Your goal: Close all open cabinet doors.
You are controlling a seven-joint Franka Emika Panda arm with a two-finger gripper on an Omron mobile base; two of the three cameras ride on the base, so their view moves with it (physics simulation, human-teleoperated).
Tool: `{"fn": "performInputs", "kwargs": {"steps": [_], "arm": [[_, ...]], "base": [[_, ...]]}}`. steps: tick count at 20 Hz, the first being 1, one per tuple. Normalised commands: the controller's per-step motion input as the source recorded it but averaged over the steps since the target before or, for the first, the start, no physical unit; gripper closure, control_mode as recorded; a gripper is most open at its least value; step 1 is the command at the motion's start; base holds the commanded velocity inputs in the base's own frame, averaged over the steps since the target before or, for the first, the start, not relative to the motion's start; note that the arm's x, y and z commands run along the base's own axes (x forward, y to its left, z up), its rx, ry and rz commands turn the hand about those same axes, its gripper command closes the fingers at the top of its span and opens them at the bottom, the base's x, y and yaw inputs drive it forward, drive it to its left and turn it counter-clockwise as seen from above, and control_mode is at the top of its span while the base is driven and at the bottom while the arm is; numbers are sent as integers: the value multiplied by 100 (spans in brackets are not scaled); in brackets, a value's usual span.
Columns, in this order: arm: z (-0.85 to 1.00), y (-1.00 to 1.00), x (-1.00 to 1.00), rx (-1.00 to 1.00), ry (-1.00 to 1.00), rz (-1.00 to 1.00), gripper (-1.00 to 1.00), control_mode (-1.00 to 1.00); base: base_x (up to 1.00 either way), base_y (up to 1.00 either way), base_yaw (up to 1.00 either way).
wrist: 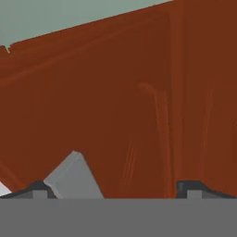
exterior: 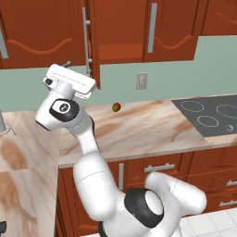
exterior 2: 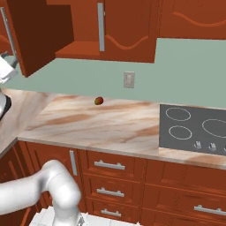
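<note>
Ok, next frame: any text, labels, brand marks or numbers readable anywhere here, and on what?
None: no readable text in any view.
Open cabinet door: plain wood, no label.
Cooktop: ring outlines and knobs, no markings legible.
Wall outlet: blank.
Hand: plain white, no brand mark.

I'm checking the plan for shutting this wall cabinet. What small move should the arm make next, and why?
Probably push the open door sideways toward the cabinet front. It stands swung out from the cabinet, and the gripper, jaws wide and holding nothing, sits right up against its wood with the silver handle beside one finger, so a short push should start it swinging shut.
</note>
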Motion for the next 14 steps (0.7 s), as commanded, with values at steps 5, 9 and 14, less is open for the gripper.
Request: {"fn": "performInputs", "kwargs": {"steps": [5,9,14], "arm": [[9,-39,43,0,13,-14,-100,-100],[8,-58,33,0,11,-5,-100,-100],[0,-71,3,0,3,0,-100,-100]], "base": [[0,0,0],[0,0,0],[0,0,0]]}}
